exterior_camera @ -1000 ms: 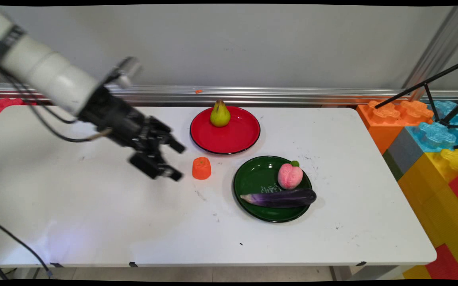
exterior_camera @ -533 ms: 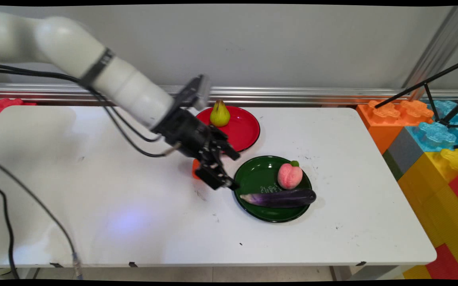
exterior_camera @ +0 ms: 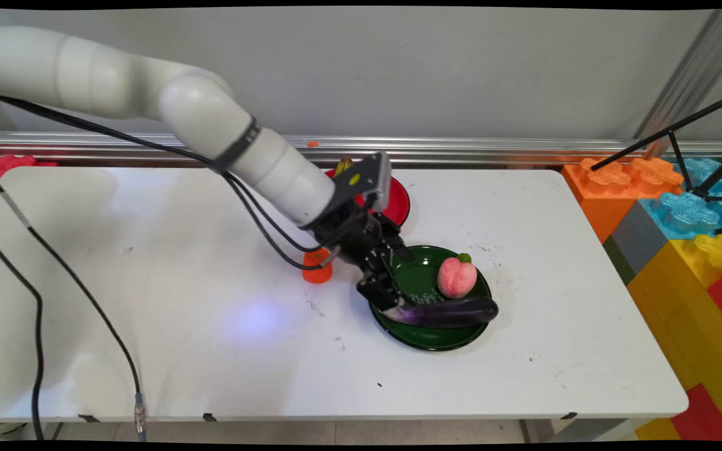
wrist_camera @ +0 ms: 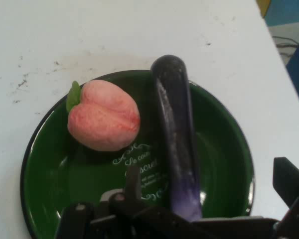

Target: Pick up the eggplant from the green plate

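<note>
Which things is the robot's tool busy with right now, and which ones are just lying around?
Busy with: the tool, open, above the eggplant; the green plate holding the eggplant and the peach.
Lying about: orange toy piece; red plate; pear, mostly hidden by the arm; coloured blocks.

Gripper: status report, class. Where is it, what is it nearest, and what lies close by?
Gripper open, over green plate, above eggplant stem end. Peach beside eggplant, same plate.

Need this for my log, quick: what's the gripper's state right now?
Gripper: open, holding nothing, its fingers above the eggplant on the green plate.
</note>
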Robot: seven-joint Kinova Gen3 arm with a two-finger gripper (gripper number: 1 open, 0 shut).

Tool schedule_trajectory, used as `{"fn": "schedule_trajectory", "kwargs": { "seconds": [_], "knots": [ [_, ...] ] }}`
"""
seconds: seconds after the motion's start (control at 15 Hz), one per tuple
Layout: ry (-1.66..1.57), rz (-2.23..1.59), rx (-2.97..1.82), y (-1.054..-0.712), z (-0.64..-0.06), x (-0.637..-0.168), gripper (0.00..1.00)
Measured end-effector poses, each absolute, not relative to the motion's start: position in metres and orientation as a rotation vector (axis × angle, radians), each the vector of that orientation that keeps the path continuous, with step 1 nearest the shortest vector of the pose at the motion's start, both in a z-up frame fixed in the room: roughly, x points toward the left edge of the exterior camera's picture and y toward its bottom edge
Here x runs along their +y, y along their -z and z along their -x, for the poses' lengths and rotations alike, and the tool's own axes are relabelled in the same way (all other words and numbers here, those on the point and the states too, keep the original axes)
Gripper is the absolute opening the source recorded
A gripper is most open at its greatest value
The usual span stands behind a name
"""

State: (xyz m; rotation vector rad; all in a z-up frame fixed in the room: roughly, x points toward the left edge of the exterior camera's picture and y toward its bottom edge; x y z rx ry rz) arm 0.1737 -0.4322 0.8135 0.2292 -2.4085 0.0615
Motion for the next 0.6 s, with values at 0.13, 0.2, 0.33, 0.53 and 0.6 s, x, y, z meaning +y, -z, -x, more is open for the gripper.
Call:
{"fn": "schedule_trajectory", "kwargs": {
  "seconds": [0.13,0.2,0.33,0.53,0.6],
  "knots": [
    [-0.075,-0.217,-2.422,-0.798,-0.163,-0.439,1.0],
    [-0.08,-0.21,-2.426,-0.792,-0.158,-0.442,1.0],
    [-0.087,-0.202,-2.431,-0.782,-0.152,-0.445,1.0],
    [-0.1,-0.191,-2.437,-0.765,-0.139,-0.453,1.0],
    [-0.104,-0.188,-2.438,-0.759,-0.136,-0.456,1.0]
  ]
}}
